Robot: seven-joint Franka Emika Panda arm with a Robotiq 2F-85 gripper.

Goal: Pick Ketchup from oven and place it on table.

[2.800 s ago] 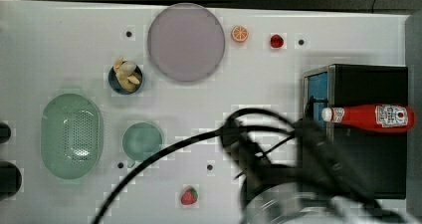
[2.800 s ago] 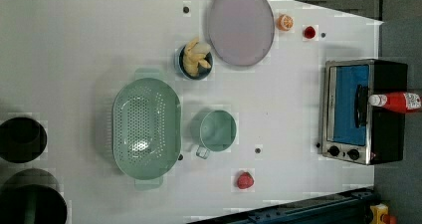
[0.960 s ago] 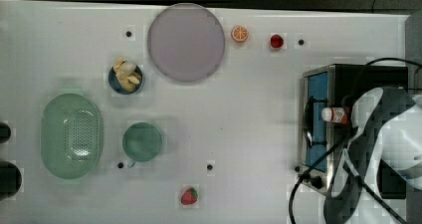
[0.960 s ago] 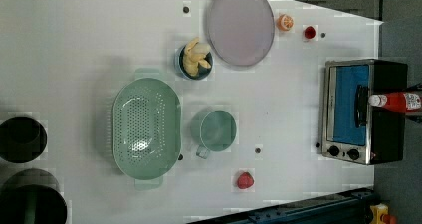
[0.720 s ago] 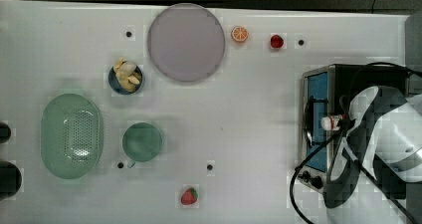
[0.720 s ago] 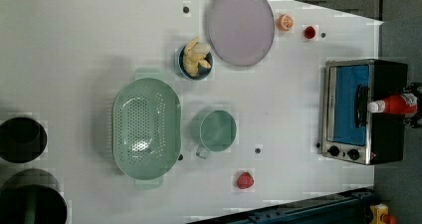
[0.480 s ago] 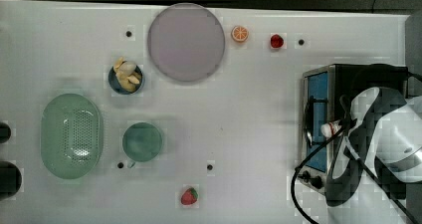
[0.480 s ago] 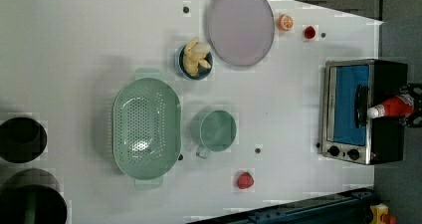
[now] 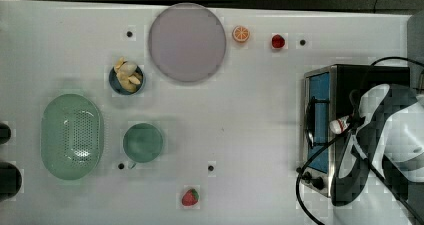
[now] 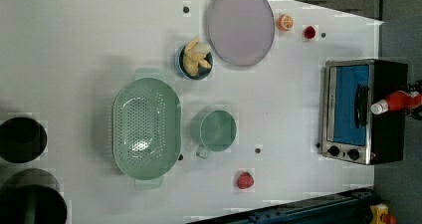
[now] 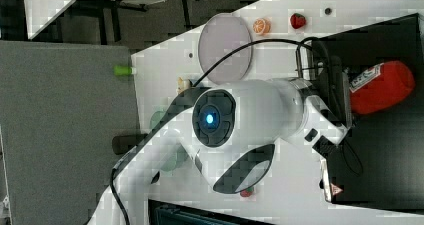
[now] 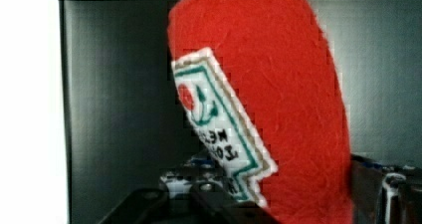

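Fingers (image 12: 390,191) are pressed against the lower sides of the ketchup (image 12: 278,84), with the bottle pinched between them. In the left view the ketchup is seen tilted on top of the oven (image 10: 390,139), white cap toward the door side, off the table (image 10: 293,114).

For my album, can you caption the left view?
Slim red plush ketchup bottle tilted on the boxy black toaster oven, on a white table.

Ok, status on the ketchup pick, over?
Tool at the ketchup, grip unconfirmed. Bottle tilted on top of the oven, not yet on the table. Nothing blocking.
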